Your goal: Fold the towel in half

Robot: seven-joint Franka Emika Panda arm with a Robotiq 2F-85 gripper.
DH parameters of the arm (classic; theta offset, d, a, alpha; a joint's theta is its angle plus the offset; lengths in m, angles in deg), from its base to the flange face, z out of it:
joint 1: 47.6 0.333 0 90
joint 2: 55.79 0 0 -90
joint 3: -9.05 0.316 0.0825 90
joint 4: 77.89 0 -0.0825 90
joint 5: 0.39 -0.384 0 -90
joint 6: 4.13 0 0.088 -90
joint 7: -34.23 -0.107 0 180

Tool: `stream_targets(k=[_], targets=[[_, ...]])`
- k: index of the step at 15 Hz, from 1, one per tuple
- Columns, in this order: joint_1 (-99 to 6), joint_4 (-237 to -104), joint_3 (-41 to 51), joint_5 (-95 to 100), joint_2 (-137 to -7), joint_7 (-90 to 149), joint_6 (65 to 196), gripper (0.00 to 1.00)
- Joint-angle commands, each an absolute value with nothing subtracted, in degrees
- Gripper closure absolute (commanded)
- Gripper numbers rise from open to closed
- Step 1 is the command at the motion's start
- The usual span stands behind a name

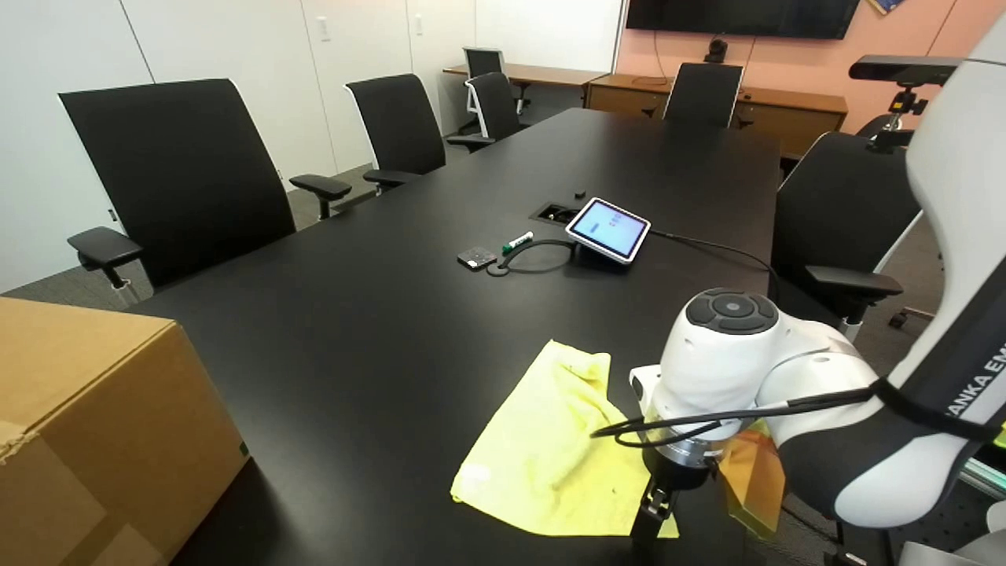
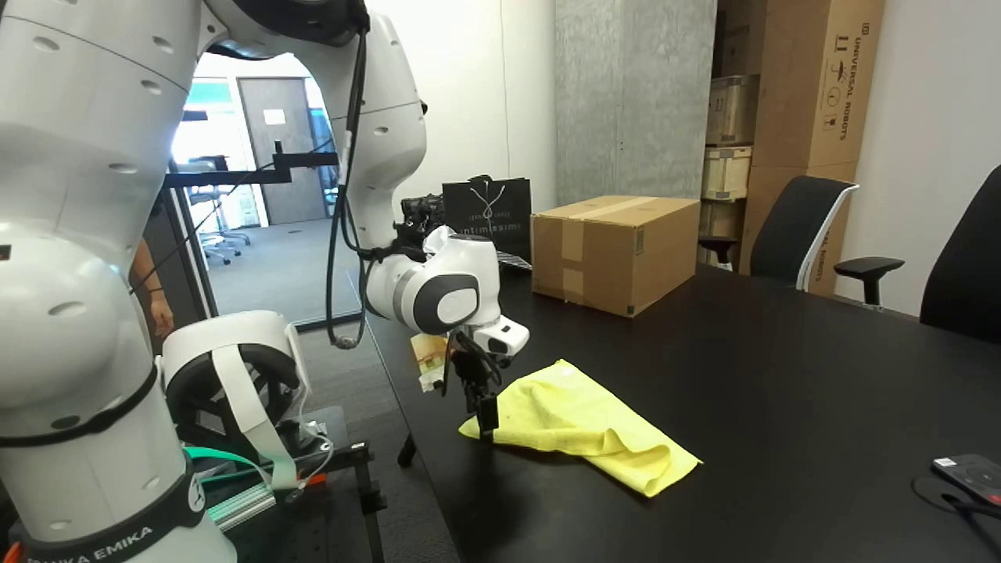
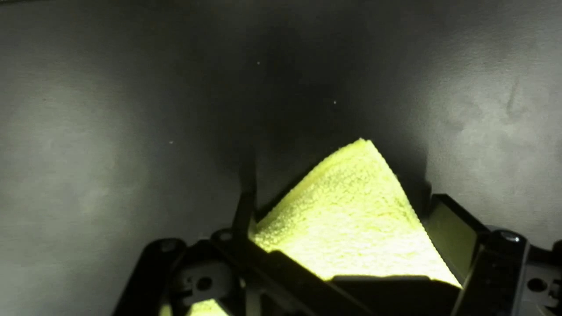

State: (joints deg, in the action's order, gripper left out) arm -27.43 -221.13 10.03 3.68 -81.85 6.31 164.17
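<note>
1. The towel (image 1: 542, 452) lies on the table (image 1: 354, 393). It is yellow and looks soft. Some of it is flat, and along one side it is wrinkled and bunched up.
2. The gripper (image 3: 344, 204) is right at one corner of the towel. It points down. In both exterior views, the tip of this corner pokes out past it.
3. In the wrist view, the fingers (image 3: 454, 237) are spread wide. The towel's corner sits in the gap, with one finger on each side. The gripper is not pinching the towel. I cannot tell if the fingers touch the towel or the table.
4. The arm (image 1: 719, 377) is white and black. Its end is above that corner of the towel.
5. The box (image 2: 602, 254) is big and brown. It sits on the table, well apart from the towel.
6. A black bag (image 2: 489, 207) is on the same side of the towel as the box.
7. The tablet (image 1: 609, 228) is on the table too, well apart from the towel. Its screen is lit up.
8. A green and white pen (image 1: 518, 241) lies on the tablet's side of the towel.
9. Black chairs (image 1: 181, 173) stand around the table, well apart from the towel.
</note>
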Motion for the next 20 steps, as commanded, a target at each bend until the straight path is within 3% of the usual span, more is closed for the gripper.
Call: stream_targets(k=[1, 3, 4, 5, 13, 16, 20], targets=[[-26.7, -219.7, 8.8, 2.1, -83.6, 8.9, 165.9, 0.00], [-26.7, -219.6, 8.6, 2.0, -83.6, 9.4, 165.7, 0.00], [-26.7, -219.5, 8.5, 2.0, -83.7, 9.6, 165.8, 0.23], [-26.8, -219.4, 8.5, 1.9, -83.4, 9.8, 165.7, 0.26], [-23.0, -219.0, 4.5, 4.0, -80.4, 7.9, 161.7, 0.86], [-19.7, -218.4, 1.2, 6.5, -79.3, 6.6, 159.7, 0.97], [-16.5, -215.5, -1.6, 11.3, -79.0, 4.6, 156.5, 0.92]])
